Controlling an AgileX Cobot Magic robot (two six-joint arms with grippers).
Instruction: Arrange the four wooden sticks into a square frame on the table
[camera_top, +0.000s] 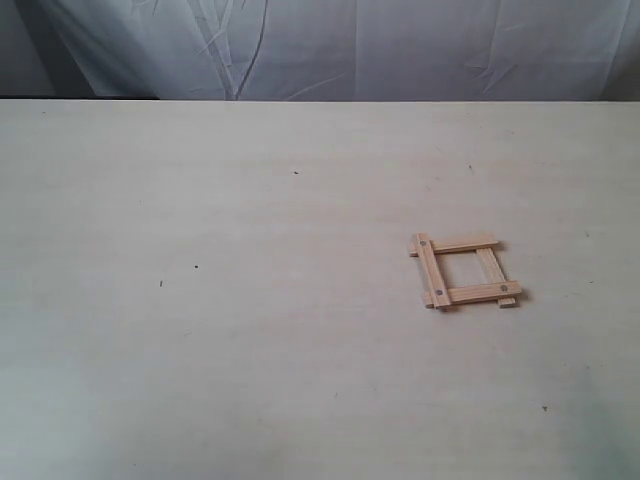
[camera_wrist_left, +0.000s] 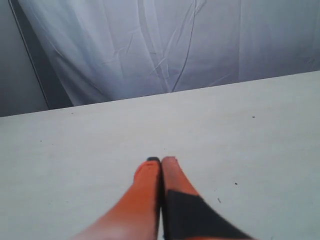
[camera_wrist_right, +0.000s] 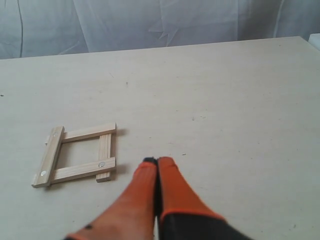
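My left jaws and right jaws pressed together, square frame (camera_wrist_right: 82, 170) near the right pair, broad bench (camera_top: 200, 350) around it.

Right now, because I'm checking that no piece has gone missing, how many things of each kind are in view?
wooden sticks: 4, laid as a square
pincers: 2 (left pincer, right pincer), both shut
table: 1
Total: 7

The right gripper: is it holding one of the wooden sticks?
No, the right gripper is shut and empty, apart from the square frame lying on the table.
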